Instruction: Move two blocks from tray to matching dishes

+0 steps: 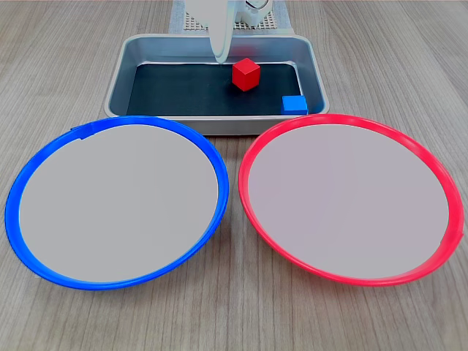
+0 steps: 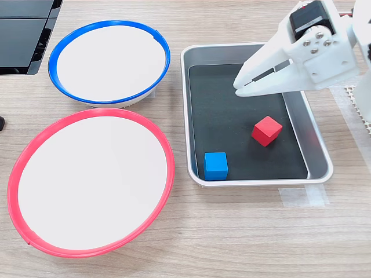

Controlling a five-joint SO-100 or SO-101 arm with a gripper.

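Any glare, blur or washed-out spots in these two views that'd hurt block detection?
First exterior view: even light, red block and blue block sharp; the claw is a pale, soft shape at the top edge; mild sheen on the tray wall. Second exterior view: both dish centres look near blown-out white, blue-rimmed dish and red-rimmed dish; blocks crisp, shadows soft.

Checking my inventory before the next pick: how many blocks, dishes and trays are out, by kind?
Blocks: 2, red block and blue block, both in the tray
Dishes: 2, blue dish and red dish
Tray: 1
Total: 5
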